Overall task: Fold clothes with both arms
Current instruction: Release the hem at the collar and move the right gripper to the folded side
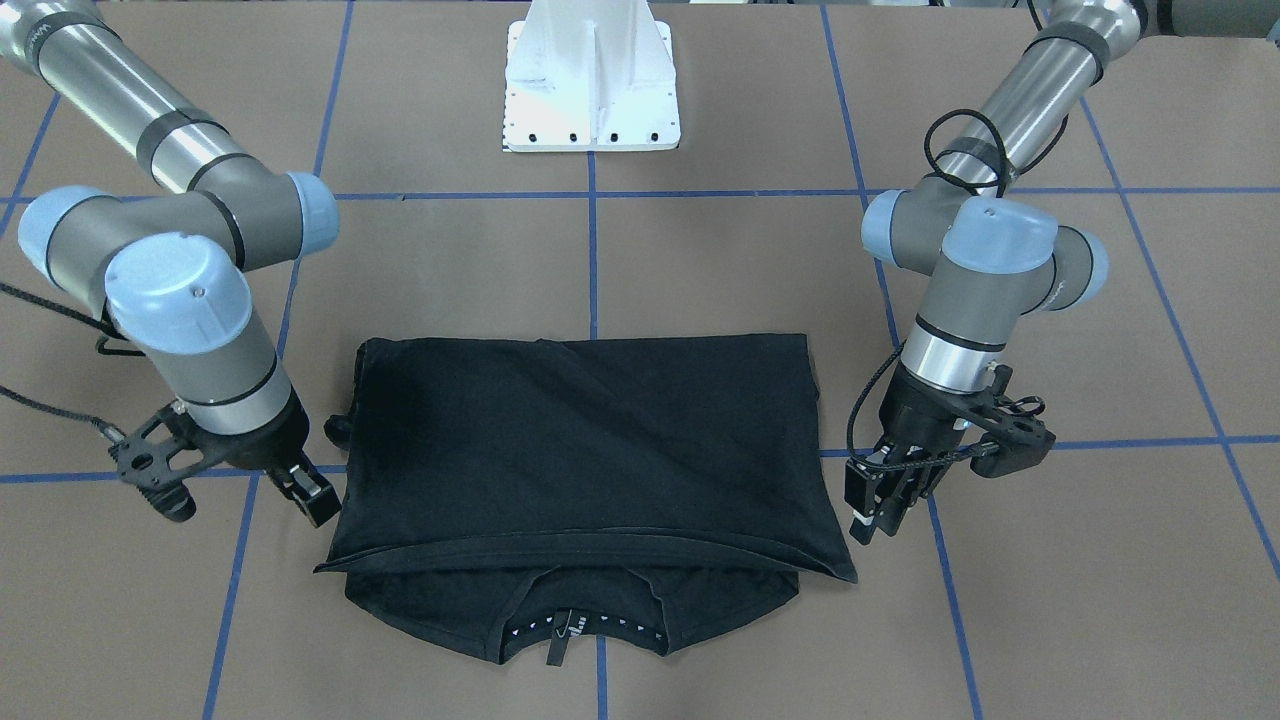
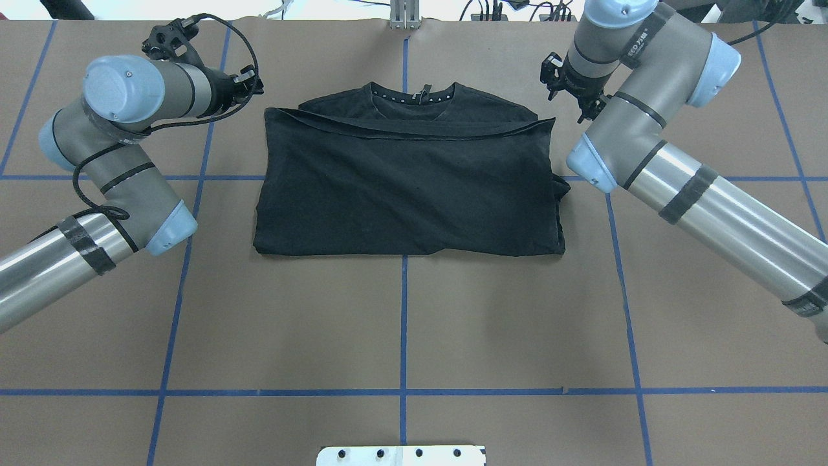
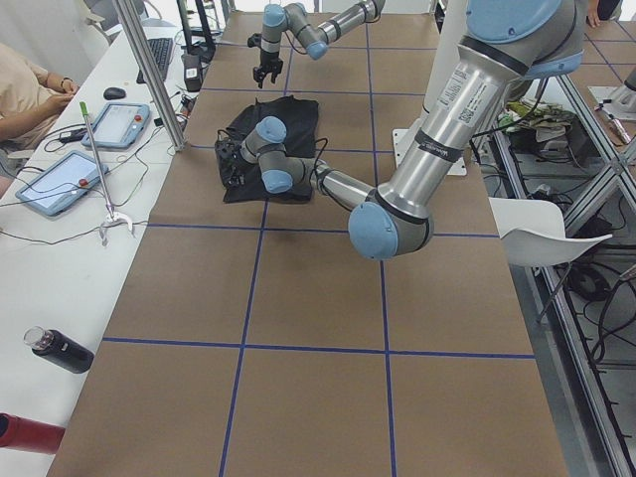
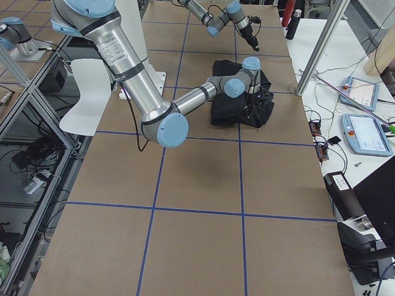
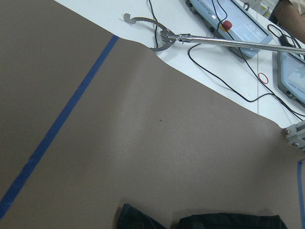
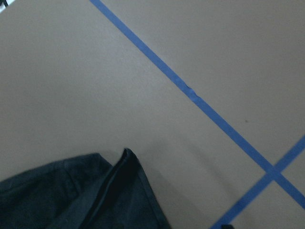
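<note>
While the left hand hangs parted beside the black T-shirt, the right hand open too, uneven regrasps could worsen its skewed fold.

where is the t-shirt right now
In the front-facing view the t-shirt lies folded at centre, below the white base, with the right hand beside its left edge and the left hand beside its right edge.

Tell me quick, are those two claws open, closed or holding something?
Left gripper: holds nothing; open or shut cannot be told.
Right gripper: open, holding nothing.
</note>
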You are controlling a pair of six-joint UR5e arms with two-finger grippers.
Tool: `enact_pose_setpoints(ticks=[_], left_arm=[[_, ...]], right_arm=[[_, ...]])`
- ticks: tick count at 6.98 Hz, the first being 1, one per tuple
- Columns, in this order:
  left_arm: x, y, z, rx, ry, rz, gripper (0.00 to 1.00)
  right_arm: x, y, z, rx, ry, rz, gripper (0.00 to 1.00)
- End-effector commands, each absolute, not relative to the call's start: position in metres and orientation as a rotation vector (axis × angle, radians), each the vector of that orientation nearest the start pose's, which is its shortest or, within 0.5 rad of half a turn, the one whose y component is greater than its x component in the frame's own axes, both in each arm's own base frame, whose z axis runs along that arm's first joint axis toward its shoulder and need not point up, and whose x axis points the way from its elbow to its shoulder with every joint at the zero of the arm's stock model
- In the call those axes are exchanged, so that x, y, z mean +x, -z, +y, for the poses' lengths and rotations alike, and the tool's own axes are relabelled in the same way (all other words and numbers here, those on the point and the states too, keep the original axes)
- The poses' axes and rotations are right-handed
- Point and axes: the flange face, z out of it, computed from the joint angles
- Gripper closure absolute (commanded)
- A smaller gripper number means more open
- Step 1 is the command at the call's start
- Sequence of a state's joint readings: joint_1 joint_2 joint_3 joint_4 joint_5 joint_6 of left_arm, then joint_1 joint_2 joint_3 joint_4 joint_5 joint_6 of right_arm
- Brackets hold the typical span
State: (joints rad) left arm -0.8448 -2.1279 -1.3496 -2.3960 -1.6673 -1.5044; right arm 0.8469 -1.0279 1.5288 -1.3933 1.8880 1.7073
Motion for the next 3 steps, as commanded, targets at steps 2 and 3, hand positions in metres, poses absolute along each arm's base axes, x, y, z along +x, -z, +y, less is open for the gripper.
enact_pose_setpoints(ticks=[2, 3], left_arm=[[0.377, -0.329, -0.613, 0.457, 0.626, 1.130, 0.54], [0.376, -0.330, -0.611, 0.457, 0.626, 1.130, 0.54]], right_arm=[[-0.425, -0.359, -0.458, -0.013, -0.872, -0.799, 0.24], [-0.438, -0.360, -0.443, 0.014, -0.875, -0.828, 0.24]])
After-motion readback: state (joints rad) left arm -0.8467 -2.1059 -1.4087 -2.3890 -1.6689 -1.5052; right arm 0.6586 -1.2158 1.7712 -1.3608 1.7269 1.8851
